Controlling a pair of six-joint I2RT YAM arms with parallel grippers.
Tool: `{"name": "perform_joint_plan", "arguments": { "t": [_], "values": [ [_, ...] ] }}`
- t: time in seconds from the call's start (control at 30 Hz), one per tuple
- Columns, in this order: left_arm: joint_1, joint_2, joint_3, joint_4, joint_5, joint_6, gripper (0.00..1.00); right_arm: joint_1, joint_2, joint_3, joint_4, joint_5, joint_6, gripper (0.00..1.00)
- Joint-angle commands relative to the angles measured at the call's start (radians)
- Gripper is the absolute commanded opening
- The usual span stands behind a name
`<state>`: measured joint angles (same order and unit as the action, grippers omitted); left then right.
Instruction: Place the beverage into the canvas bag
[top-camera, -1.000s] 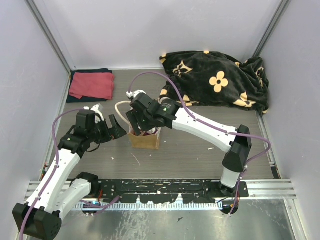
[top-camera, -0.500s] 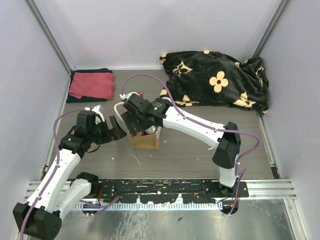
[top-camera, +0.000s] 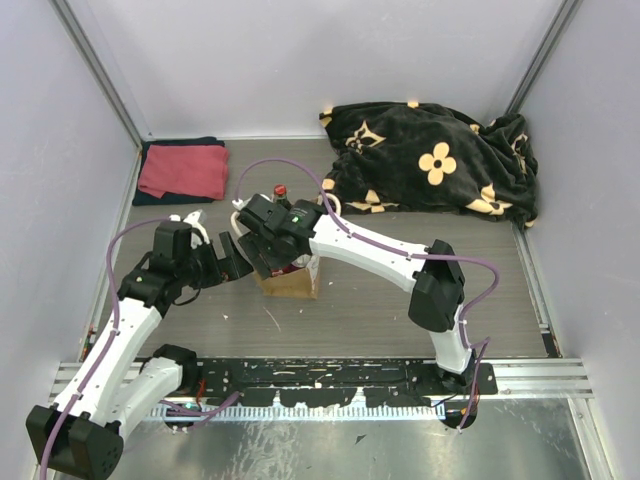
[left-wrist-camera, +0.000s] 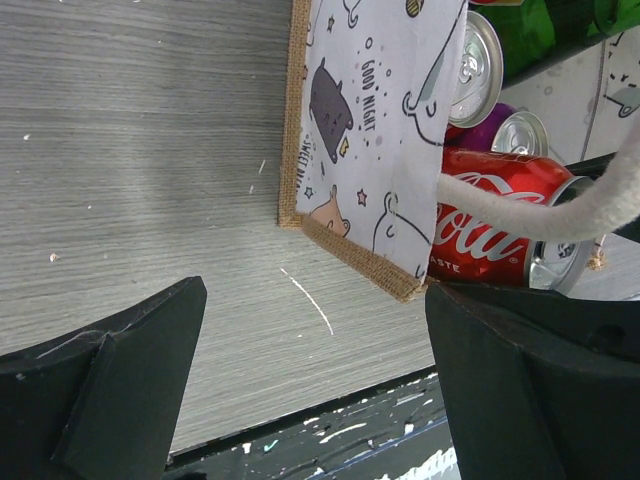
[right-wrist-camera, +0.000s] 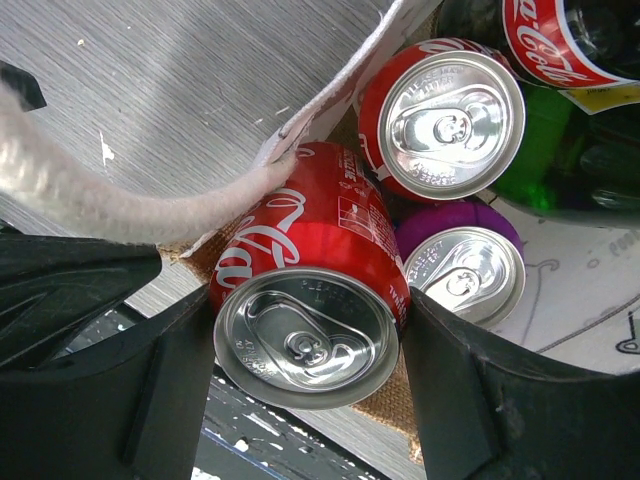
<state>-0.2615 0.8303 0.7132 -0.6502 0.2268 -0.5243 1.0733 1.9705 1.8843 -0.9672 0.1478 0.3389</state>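
Firmly clenched, the right gripper (right-wrist-camera: 310, 325) pinches the beverage, a red cola can (right-wrist-camera: 300, 255), between both fingers. The can sits at the mouth of the canvas bag (left-wrist-camera: 370, 130), over its burlap rim, with a cream handle (right-wrist-camera: 100, 200) running up to it. Deeper inside stand another red can (right-wrist-camera: 445, 115), a purple can (right-wrist-camera: 465, 270) and a green bottle (right-wrist-camera: 540, 150). Just beside the bag, the left gripper (left-wrist-camera: 310, 300) hangs with its jaws spread wide, holding nothing. Farther back on the table (top-camera: 370, 300) lie a red towel (top-camera: 183, 170) and a black flowered blanket (top-camera: 430, 160).
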Motion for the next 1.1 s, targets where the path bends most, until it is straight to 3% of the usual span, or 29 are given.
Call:
{"name": "perform_joint_plan", "arguments": {
  "t": [0.0, 0.47, 1.07],
  "values": [
    [0.005, -0.004, -0.02, 0.023, 0.013, 0.012, 0.98, 0.009, 0.01, 0.033, 0.023, -0.014, -0.023, 0.01],
    [0.004, -0.026, -0.039, 0.01, 0.015, 0.014, 0.98, -0.098, -0.091, -0.135, 0.181, -0.124, 0.094, 0.01],
    [0.005, -0.031, -0.044, 0.023, 0.024, 0.01, 0.98, -0.174, -0.075, -0.08, 0.171, -0.19, 0.176, 0.01]
  ]
}}
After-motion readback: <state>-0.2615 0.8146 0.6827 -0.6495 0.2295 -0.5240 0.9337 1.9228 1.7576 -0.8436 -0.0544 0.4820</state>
